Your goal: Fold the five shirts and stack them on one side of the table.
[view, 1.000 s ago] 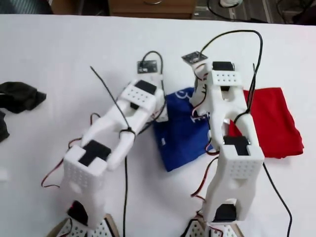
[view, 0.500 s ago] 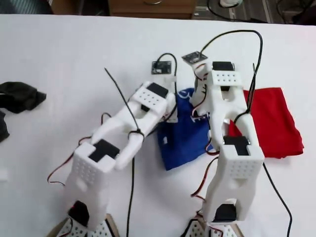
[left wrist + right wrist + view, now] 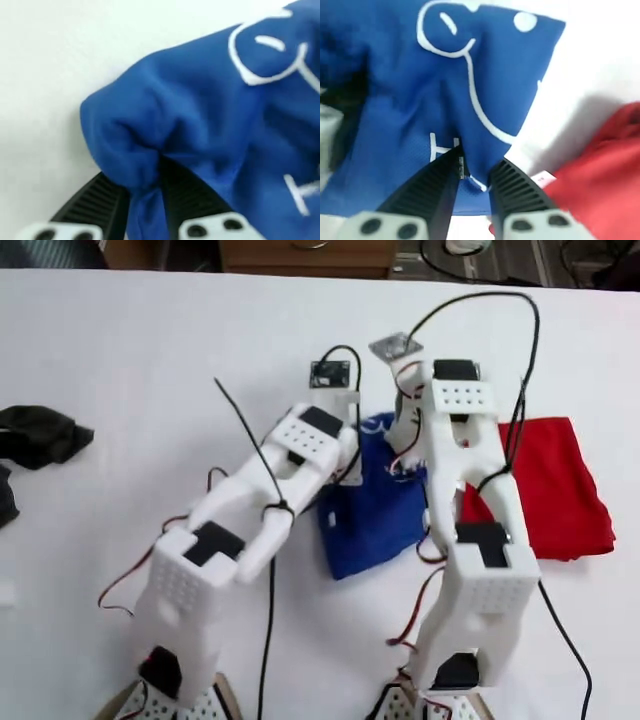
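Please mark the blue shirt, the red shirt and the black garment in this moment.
blue shirt (image 3: pixel 375 530): high view, on its bare lower part between the two arms.
red shirt (image 3: pixel 560 480): high view, on its flat middle.
black garment (image 3: pixel 38 433): high view, on the middle of the crumpled heap.

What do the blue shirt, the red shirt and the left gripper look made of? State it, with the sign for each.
Blue shirt: soft, fine-textured cloth, matt, fibre unclear; it bunches into rounded folds and carries a white print.
Red shirt: likewise soft matt cloth, lying limp with a wavy edge.
Left gripper: apparently hard black plastic, with ribbed fingers.
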